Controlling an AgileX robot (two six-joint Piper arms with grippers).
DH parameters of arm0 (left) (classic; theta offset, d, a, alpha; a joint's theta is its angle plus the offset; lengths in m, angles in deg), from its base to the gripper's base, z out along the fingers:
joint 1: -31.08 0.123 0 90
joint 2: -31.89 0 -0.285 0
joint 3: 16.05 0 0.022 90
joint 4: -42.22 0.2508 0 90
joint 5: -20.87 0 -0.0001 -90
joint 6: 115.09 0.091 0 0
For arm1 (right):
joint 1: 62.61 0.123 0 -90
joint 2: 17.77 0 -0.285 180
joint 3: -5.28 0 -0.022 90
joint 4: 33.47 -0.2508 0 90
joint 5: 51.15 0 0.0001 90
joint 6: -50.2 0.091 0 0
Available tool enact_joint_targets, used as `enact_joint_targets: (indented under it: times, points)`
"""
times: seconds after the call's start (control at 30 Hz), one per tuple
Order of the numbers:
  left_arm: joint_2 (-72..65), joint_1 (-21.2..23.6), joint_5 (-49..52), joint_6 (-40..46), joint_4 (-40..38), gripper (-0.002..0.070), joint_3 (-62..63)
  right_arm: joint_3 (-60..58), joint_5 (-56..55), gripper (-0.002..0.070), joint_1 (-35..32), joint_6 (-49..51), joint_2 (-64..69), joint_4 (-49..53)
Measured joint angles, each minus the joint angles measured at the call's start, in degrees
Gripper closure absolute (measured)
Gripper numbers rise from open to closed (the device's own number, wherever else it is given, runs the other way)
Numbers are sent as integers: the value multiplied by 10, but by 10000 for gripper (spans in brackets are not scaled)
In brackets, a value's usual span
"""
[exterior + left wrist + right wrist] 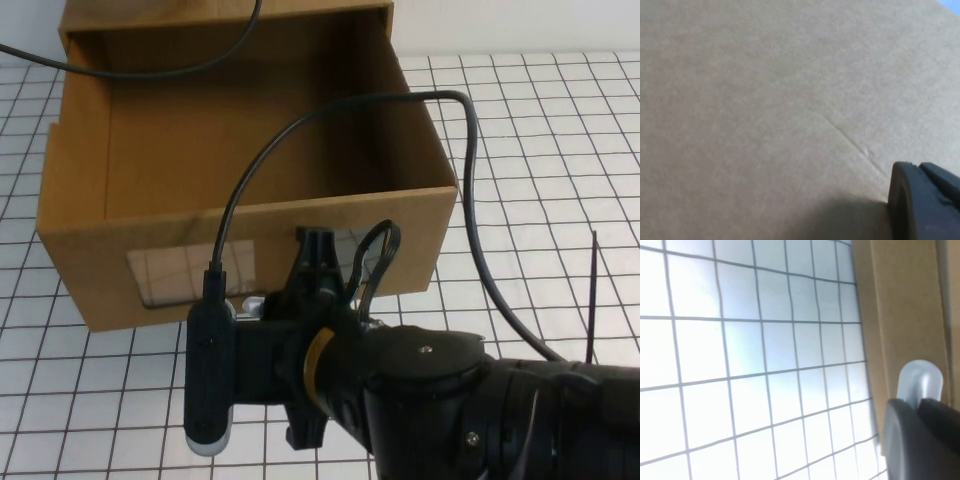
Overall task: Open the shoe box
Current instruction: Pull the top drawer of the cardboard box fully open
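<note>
Evidently open-topped, the brown shoe box [100,270] sat upper left on the table [540,150]. Right hand [318,248], closed on a small translucent piece, stood at its front wall, lower centre; a cable [470,220] crossed the opening. Left hand [925,200] faced cardboard, grip indeterminable.

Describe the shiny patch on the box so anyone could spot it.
Start at the open cardboard shoe box on the gridded table; the left claw sits close against cardboard. On the near wall, left of the shut right claw, is a glossy rectangular patch, the only reflective spot on brown card.
</note>
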State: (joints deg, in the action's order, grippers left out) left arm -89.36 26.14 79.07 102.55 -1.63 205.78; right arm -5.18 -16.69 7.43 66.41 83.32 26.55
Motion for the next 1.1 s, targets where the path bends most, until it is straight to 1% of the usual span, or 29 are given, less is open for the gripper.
enact_joint_targets:
  times: [0.1,0.17,0.2,0.33,0.4,0.43,0.5,0.57,0.67,0.73,0.83,0.97,1.03,1.1]
  points:
    - [0,0,0,0,0,678,0,0,0,657,1,0,0,-12]
    - [0,0,0,0,0,677,0,0,1,623,3,0,-1,-29]
    - [0,0,0,0,0,677,0,0,6,588,8,1,-4,-37]
    - [2,0,-1,0,0,677,0,-1,32,408,36,2,-25,-69]
    - [5,0,-1,0,1,677,0,-1,54,370,53,2,-39,-75]
    - [8,0,-1,0,5,677,0,-1,66,365,64,2,-46,-77]
    - [14,0,10,0,13,677,5,-1,90,383,76,3,-58,-79]
    - [20,0,25,0,18,677,15,-1,115,435,82,5,-71,-80]
    - [36,0,46,0,19,677,35,-1,156,576,83,31,-96,-69]
    - [54,0,51,1,19,677,41,-1,177,641,82,58,-114,-51]
    - [79,0,60,2,17,677,45,-1,186,675,82,75,-143,-27]
    - [107,0,79,4,17,677,46,-1,188,685,58,110,-178,-13]
    - [123,0,80,4,19,677,45,-1,188,687,19,124,-191,-14]
    - [142,0,74,4,32,677,33,-1,183,687,-35,132,-202,-28]
